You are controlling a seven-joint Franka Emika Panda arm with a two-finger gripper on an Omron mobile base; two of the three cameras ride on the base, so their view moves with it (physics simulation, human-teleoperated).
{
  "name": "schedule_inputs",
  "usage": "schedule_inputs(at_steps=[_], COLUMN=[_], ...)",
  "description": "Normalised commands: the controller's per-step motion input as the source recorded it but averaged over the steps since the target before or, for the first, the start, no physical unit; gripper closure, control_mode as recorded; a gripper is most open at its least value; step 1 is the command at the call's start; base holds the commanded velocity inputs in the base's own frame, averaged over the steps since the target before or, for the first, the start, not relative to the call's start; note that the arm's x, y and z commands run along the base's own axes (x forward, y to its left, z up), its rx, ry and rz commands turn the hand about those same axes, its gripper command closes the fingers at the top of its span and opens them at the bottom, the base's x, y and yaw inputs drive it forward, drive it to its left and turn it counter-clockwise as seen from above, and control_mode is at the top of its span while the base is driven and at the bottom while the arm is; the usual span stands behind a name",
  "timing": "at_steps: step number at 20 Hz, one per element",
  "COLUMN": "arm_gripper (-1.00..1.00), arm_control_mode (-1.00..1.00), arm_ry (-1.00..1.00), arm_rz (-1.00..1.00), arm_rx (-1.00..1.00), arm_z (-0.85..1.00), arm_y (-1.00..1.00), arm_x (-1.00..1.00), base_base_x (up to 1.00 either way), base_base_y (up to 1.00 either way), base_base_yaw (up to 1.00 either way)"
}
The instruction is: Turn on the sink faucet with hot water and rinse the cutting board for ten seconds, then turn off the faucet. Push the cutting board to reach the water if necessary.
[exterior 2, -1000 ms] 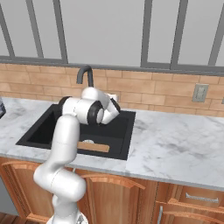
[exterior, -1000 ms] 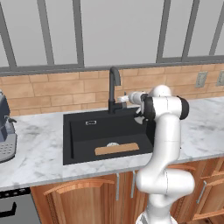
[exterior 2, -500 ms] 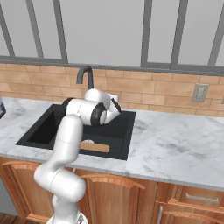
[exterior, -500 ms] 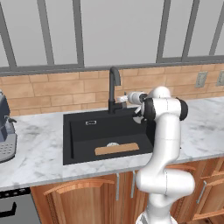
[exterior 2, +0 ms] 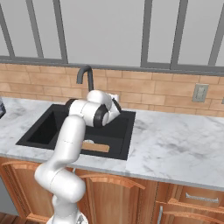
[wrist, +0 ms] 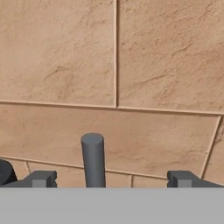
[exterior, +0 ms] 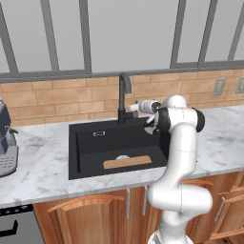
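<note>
1. Tool (wrist: 111,178): the fingers stand wide apart and grasp nothing. In the hand view one dark tip rises at the lower left and the other at the lower right, both pointed at the tan brick wall (wrist: 61,52).
2. Key relation: a dark grey lever handle (wrist: 92,159) stands upright between the two tips, nearer the left one and apart from both. The gap brackets it, but no finger touches it.
3. Sink faucet (exterior: 123,97): the black gooseneck rises at the back rim of the sink (exterior: 86,164). In the left base view the hand sits just to the right of the faucet's base, at the level of the lever.
4. Long axis: the lever's shaft runs up and down in the hand view, at right angles to the line joining the tips. Judged from this, a sideways push from one finger would swing it.
5. Cutting board (exterior: 127,162): it lies flat on the basin floor near the front wall, its long side parallel to the desk (exterior: 43,178) edge, just beside the round drain (exterior: 122,157).
6. No stream falls from the spout, so the faucet appears to be off and rinsing has not begun.
7. The board lies forward of the spout, so a push towards the back may be needed.
</note>
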Motion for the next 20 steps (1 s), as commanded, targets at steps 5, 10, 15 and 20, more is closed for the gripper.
schedule_inputs(at_steps=[5,10,15,20], arm_gripper=[-1.0,-1.0,-1.0,-1.0], arm_control_mode=[-1.0,-1.0,-1.0,-1.0], arm_ry=[0.0,0.0,0.0,0.0], arm_rz=[0.0,0.0,0.0,0.0], arm_rx=[0.0,0.0,0.0,0.0], arm_z=[0.0,0.0,0.0,0.0], arm_y=[0.0,0.0,0.0,0.0], arm_x=[0.02,0.05,0.07,0.08], base_base_x=[0.0,0.0,0.0,0.0], base_base_y=[0.0,0.0,0.0,0.0], base_base_yaw=[0.0,0.0,0.0,0.0])
